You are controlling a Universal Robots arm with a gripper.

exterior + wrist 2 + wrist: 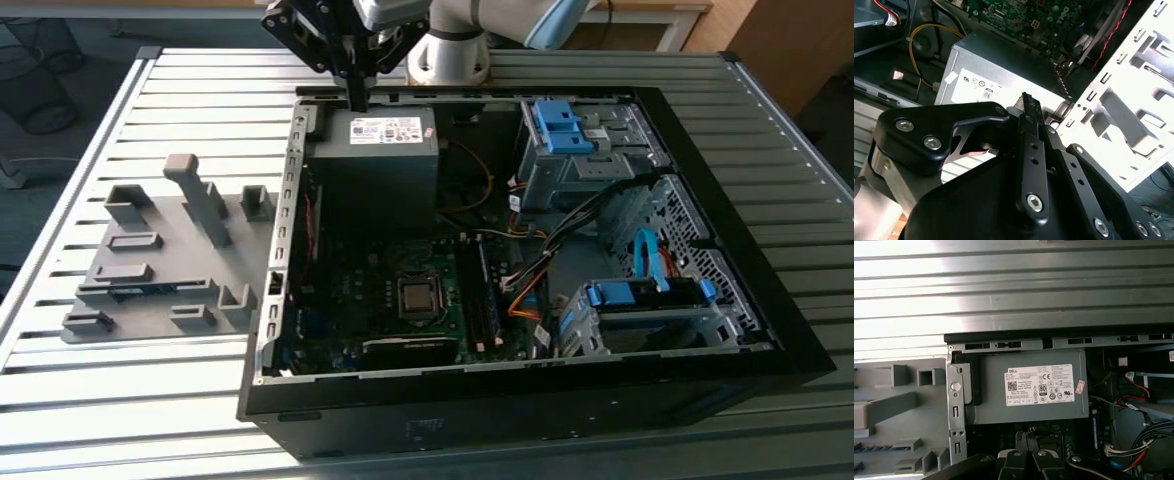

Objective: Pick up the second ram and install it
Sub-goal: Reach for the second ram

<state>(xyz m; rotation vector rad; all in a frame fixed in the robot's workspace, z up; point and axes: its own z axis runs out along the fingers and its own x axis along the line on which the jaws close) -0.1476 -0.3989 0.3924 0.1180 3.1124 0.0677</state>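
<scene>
- Black metal computer case (534,400) lies on slatted metal table (134,400).
- Grey plastic holder tray (147,320) lies beside it, at the exterior view's left.
- Thin blue-green ram strip (138,290) lies in that tray.

PC case (534,400) w/ PSU (374,165); grey, prob. plastic tray (174,262) beside

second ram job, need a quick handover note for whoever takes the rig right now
gripper: fingers shut, nothing visible between them; it hangs above the power supply inside the open case.
second ram: lies in the grey holder on the table, to the exterior view's left of the case, apart from the gripper.
done: nothing of this step shows; the ram is not yet picked up.
left: the pick-up and the install on the motherboard, both.
</scene>
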